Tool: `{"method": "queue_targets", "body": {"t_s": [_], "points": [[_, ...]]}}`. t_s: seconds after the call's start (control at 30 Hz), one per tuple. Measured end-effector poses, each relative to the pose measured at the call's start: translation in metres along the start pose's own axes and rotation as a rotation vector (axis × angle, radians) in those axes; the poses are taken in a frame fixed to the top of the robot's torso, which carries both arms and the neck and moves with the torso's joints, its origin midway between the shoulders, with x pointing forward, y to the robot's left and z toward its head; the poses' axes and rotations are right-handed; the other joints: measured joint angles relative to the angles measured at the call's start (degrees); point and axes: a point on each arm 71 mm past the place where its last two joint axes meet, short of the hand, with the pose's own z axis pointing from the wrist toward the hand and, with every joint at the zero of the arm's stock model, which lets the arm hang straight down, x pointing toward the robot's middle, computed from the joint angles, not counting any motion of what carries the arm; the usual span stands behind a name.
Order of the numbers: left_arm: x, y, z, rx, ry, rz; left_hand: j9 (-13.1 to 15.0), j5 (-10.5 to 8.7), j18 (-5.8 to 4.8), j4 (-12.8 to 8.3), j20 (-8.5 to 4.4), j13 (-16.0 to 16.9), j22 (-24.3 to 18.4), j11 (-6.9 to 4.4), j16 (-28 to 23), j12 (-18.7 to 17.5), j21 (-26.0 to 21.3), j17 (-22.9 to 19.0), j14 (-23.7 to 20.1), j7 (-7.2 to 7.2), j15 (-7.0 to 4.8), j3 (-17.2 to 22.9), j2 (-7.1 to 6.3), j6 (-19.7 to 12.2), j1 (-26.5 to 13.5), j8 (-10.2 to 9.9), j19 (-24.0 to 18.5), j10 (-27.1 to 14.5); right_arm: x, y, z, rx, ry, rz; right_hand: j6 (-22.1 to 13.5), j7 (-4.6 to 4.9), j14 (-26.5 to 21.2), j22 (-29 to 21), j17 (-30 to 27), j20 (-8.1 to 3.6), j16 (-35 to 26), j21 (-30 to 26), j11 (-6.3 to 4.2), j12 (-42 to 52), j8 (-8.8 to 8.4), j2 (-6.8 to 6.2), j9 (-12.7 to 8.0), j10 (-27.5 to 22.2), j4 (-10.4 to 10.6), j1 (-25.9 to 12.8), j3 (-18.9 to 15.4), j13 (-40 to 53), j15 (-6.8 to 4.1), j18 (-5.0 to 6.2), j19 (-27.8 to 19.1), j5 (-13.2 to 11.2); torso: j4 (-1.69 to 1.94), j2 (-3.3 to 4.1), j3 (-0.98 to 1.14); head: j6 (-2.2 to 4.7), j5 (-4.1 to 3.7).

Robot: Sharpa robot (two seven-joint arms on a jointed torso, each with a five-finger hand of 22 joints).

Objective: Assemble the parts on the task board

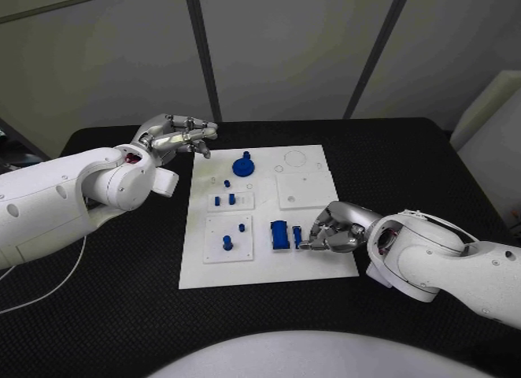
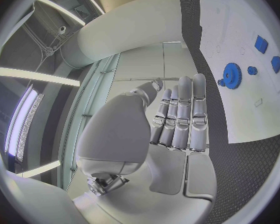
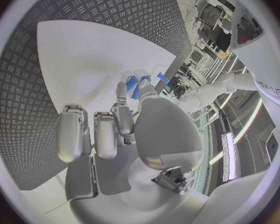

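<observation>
The white task board (image 1: 312, 264) lies mid-table. A blue gear (image 1: 245, 166) stands near its far edge, also in the left wrist view (image 2: 231, 75). Small blue pegs (image 1: 224, 198) stand in the left sub-plates. A blue block (image 1: 280, 235) sits near the board's front, with a narrow blue part (image 1: 297, 234) beside it. My right hand (image 1: 334, 228) rests low over the board's front right, thumb and a finger closed near the narrow blue part (image 3: 132, 83), the other fingers curled. My left hand (image 1: 175, 134) hovers off the board's far left corner, fingers (image 2: 180, 114) straight and holding nothing.
The black table (image 1: 124, 315) surrounds the board, with bare room in front and to both sides. A blank white square plate (image 1: 304, 189) sits on the board's right half, behind my right hand. The table's far edge (image 1: 329, 122) meets the wall.
</observation>
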Motion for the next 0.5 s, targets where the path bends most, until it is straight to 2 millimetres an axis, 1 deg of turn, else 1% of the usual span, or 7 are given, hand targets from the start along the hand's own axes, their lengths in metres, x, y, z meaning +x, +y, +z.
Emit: {"method": "queue_targets", "body": {"t_s": [0.13, 0.3, 0.4, 0.43, 0.5], "points": [[0.000, 0.000, 0.000, 0.000, 0.001, 0.000, 0.00, 0.00, 0.00, 0.00, 0.00, 0.00, 0.00, 0.00, 0.00, 0.00, 0.00, 0.00, 0.00, 0.00, 0.00, 0.00, 0.00, 0.00, 0.00, 0.00, 0.00, 0.00, 0.001, 0.000, 0.004, 0.002, 0.003, -0.005, 0.00, 0.00, 0.00, 0.00, 0.00, 0.00, 0.00, 0.00, 0.00, 0.00, 0.00, 0.23, 0.00, 0.00, 0.00, 0.23, 0.00, 0.01, 0.00, 0.00, 0.00, 0.00, 0.07, 0.02, -0.02, -0.14, 0.03], [0.000, 0.000, 0.000, 0.000, 0.001, 0.000, 0.00, 0.00, 0.00, 0.00, 0.00, -0.02, -0.03, 0.00, 0.00, 0.27, 0.00, -0.05, 0.00, 0.00, 0.00, 0.00, 0.00, 0.00, 0.00, 0.00, 0.00, 0.00, 0.001, -0.002, 0.010, 0.012, 0.002, -0.010, 0.00, 0.00, 0.00, 0.00, 0.00, 0.00, 0.00, 0.00, 0.00, 0.00, 0.29, 0.68, 0.15, 0.00, -0.16, 0.68, -0.16, 0.00, 0.00, 0.00, 0.00, 0.00, 0.07, 0.05, -0.03, -0.29, 0.10], [0.000, 0.000, 0.000, 0.000, 0.001, 0.000, 0.00, 0.00, 0.00, 0.00, 0.00, -0.08, -0.08, 0.00, 0.00, 0.32, 0.00, -0.14, 0.00, 0.00, 0.00, 0.00, 0.00, 0.00, 0.00, 0.00, 0.00, 0.00, 0.001, -0.004, 0.013, 0.018, -0.001, -0.013, 0.00, 0.00, 0.00, 0.00, 0.00, 0.00, 0.00, 0.00, 0.00, 0.00, 0.29, 0.68, 0.22, 0.00, 0.00, 0.68, -0.32, 0.00, 0.00, 0.00, 0.00, -0.05, 0.07, 0.05, -0.03, -0.38, 0.21], [0.000, 0.000, 0.000, 0.000, 0.001, 0.000, 0.00, 0.00, 0.00, 0.00, 0.00, -0.07, -0.08, 0.00, 0.00, 0.32, 0.00, -0.14, 0.00, 0.00, 0.00, 0.00, 0.00, 0.00, 0.00, 0.00, 0.00, 0.00, 0.001, -0.004, 0.014, 0.019, -0.002, -0.014, 0.00, 0.00, 0.00, 0.00, 0.00, 0.00, 0.00, 0.00, 0.00, 0.00, 0.29, 0.84, 0.28, 0.00, 0.00, 0.83, -0.32, 0.00, 0.00, 0.00, 0.00, 0.07, 0.07, 0.05, -0.02, -0.43, 0.25], [0.000, 0.000, 0.000, 0.000, 0.001, 0.000, 0.00, 0.00, 0.00, 0.00, 0.00, -0.07, -0.08, 0.00, 0.00, 0.32, 0.00, -0.14, 0.00, 0.00, 0.00, 0.00, 0.00, 0.00, 0.00, 0.00, 0.00, 0.00, 0.001, -0.006, 0.015, 0.028, -0.005, -0.016, 0.00, 0.00, 0.00, 0.00, -0.01, 0.00, 0.00, 0.00, 0.00, 0.00, 0.46, 1.70, 0.36, 0.00, 0.20, 0.89, -0.52, 0.09, 0.00, 0.00, 0.00, 0.40, 0.07, 0.05, -0.03, -0.51, 0.27]]}}
